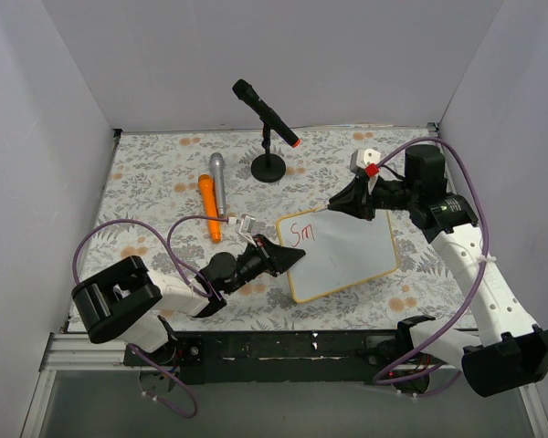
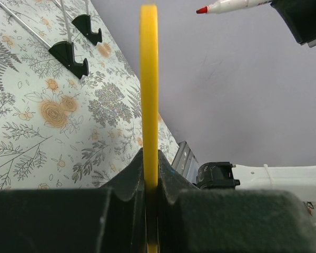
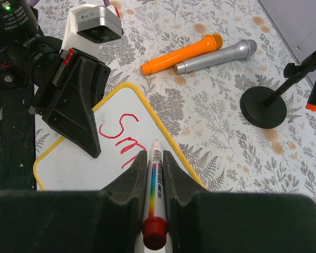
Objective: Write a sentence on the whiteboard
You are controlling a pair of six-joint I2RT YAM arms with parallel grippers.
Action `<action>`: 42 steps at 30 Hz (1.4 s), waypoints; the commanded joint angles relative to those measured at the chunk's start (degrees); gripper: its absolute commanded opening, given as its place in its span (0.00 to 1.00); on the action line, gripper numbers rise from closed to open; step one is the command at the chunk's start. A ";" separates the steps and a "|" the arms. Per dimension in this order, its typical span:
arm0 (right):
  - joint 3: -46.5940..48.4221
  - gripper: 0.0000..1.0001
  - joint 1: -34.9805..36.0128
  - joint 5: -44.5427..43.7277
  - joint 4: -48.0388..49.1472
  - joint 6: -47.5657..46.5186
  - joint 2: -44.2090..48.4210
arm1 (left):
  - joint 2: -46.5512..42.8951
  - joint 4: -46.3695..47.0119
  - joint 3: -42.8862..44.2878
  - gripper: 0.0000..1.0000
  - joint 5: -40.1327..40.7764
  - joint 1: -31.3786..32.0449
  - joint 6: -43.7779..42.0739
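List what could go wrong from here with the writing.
1. The left gripper pinches only the whiteboard's edge; pressure from the marker may pivot or slip it.
2. Its fingers overlap the board beside "Sm", so a lower line started there might hit them.
3. The marker could slide back in the right gripper under pressure.

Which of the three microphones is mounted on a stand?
The black microphone with the orange tip, tilted on its stand; the orange microphone and the silver microphone lie flat beside each other.
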State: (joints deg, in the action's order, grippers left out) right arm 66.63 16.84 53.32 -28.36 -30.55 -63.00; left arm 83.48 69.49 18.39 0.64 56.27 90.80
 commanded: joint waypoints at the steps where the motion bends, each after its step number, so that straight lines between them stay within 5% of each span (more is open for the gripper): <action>1: -1.24 0.01 -0.14 -1.46 5.07 2.59 -0.63 | -2.54 26.39 2.00 0.00 -0.21 0.24 0.51; 42: -5.37 0.01 0.56 0.12 3.84 1.98 0.43 | -2.18 26.75 2.35 0.00 1.20 0.24 1.13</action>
State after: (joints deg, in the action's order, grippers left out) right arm 60.55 16.99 52.14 -25.61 -28.84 -62.94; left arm 83.55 69.43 18.61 1.43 56.27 90.98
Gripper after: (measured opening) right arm 0.183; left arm 0.040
